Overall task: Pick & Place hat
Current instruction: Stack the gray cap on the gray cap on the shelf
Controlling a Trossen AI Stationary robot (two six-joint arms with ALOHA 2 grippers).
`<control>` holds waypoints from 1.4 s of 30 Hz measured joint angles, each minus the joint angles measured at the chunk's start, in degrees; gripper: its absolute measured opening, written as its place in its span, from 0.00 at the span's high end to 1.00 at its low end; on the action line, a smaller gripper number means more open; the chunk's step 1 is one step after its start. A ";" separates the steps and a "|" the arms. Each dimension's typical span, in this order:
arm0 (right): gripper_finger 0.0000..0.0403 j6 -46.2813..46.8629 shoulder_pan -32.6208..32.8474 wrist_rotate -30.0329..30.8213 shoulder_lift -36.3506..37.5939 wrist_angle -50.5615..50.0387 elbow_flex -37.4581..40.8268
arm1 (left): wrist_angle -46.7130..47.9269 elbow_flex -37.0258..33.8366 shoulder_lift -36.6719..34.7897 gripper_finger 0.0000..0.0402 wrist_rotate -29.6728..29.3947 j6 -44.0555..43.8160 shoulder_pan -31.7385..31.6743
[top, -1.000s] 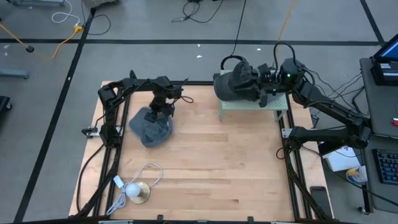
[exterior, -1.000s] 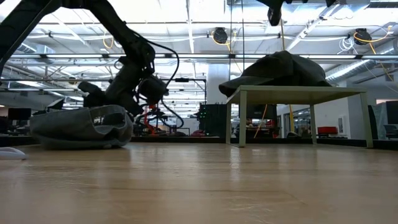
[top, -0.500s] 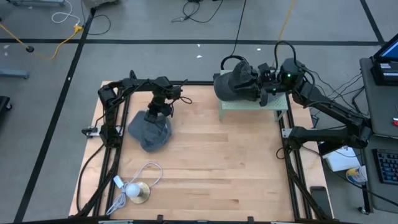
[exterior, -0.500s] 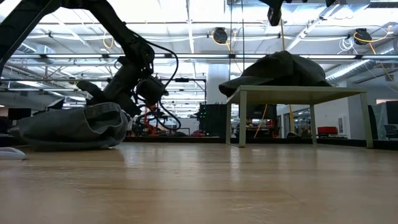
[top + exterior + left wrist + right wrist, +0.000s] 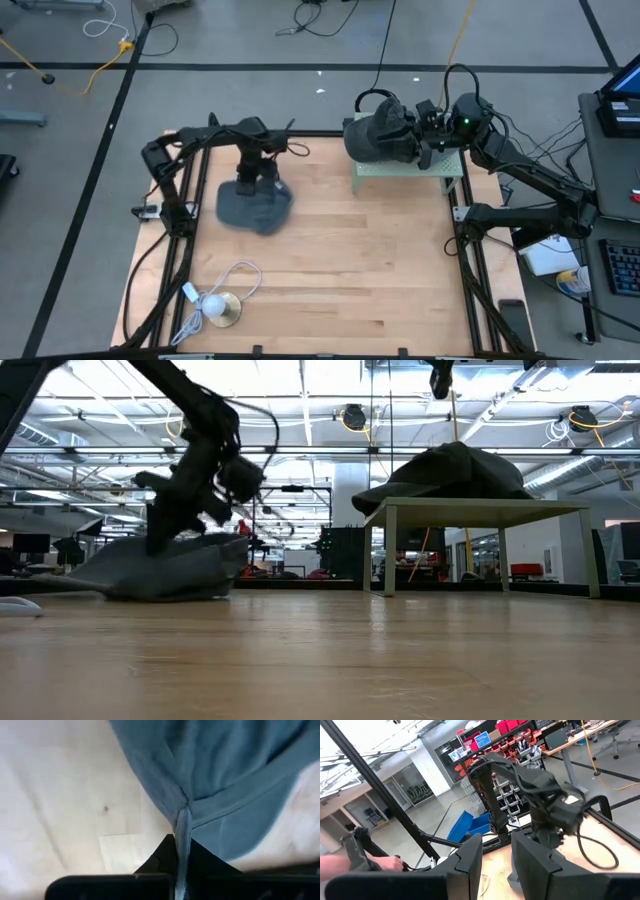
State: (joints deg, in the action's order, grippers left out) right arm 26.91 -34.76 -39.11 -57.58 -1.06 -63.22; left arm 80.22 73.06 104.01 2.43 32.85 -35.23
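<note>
Hat (image 5: 256,205) lies on the table's far-left part, directly below left gripper (image 5: 247,183), which we see pinching a fabric fold. Small stand (image 5: 405,171) with the other hat sits well apart, rightward. Right gripper (image 5: 425,140) waits there, fingers parted.
</note>
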 joint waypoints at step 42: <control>0.25 19.14 1.84 0.99 -0.09 6.95 0.00 | -68.20 -0.03 -39.74 0.98 41.15 -40.41 5.05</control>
State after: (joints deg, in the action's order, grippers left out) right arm 46.05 -32.92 -38.12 -57.67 5.89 -63.22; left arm 12.02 73.03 64.27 43.58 -7.56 -30.18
